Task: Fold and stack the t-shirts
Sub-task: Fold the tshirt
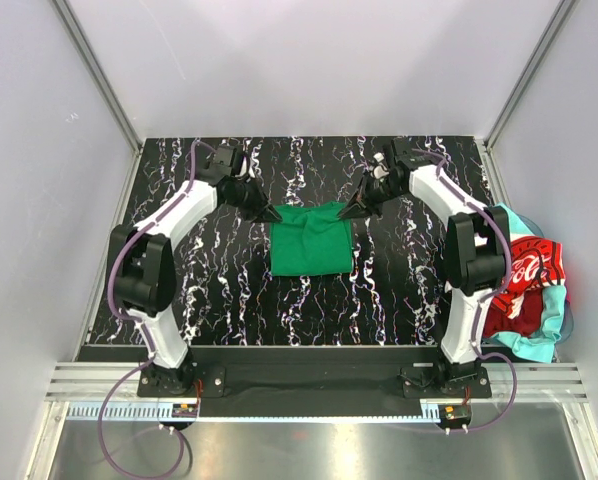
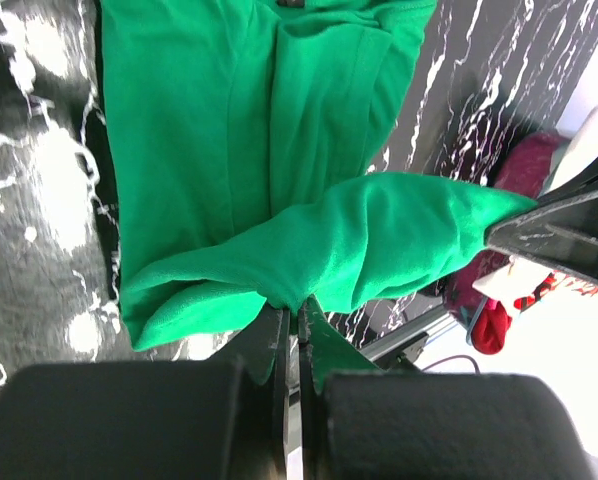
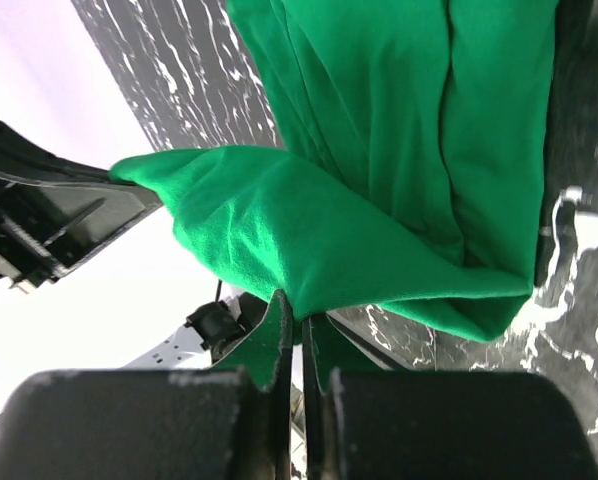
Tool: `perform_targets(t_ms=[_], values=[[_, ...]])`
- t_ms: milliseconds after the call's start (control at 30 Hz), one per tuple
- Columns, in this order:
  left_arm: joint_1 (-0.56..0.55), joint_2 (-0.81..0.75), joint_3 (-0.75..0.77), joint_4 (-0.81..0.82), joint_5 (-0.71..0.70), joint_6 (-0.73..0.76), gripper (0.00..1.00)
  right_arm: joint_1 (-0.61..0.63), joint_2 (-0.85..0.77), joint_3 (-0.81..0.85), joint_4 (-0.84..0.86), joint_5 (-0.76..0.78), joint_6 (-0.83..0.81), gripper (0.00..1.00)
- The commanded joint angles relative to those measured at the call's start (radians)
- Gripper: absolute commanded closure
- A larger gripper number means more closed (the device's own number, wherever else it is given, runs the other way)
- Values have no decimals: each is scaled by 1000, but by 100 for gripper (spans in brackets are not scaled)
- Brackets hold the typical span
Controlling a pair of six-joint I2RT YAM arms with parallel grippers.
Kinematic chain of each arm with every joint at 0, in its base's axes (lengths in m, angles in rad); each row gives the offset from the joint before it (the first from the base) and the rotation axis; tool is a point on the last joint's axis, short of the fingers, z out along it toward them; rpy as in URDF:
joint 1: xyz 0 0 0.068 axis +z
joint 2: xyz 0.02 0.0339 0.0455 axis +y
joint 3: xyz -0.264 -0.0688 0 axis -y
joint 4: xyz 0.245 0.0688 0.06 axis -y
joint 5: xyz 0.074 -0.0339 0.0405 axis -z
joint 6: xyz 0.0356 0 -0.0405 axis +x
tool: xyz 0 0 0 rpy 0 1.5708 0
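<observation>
Top external: left gripper (image 1: 273, 213) and right gripper (image 1: 345, 213) each pinch far corner of green t-shirt (image 1: 311, 245); rest of cloth lies nearward, held edge running left-right.

green t-shirt (image 1: 310, 238): plain bright green, centre | table (image 1: 229, 290): black, white marbled veins | red t-shirt (image 1: 524, 268): white script, right edge | turquoise t-shirt (image 1: 536, 343): plain, near right | arms (image 1: 184, 212): white shells, black joints | cables (image 1: 114, 280): purple | walls (image 1: 299, 60): pale grey
</observation>
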Motion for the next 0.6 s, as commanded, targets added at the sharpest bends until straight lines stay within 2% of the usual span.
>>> perform_targets(t_ms=[0, 433, 567], values=[[20, 19, 69, 17, 43, 20, 100, -22, 61, 109, -28, -65, -38, 100], [84, 137, 160, 72, 41, 5, 100, -59, 256, 346, -71, -123, -69, 100], [107, 203, 206, 114, 50, -13, 100, -76, 311, 410, -34, -128, -64, 100]])
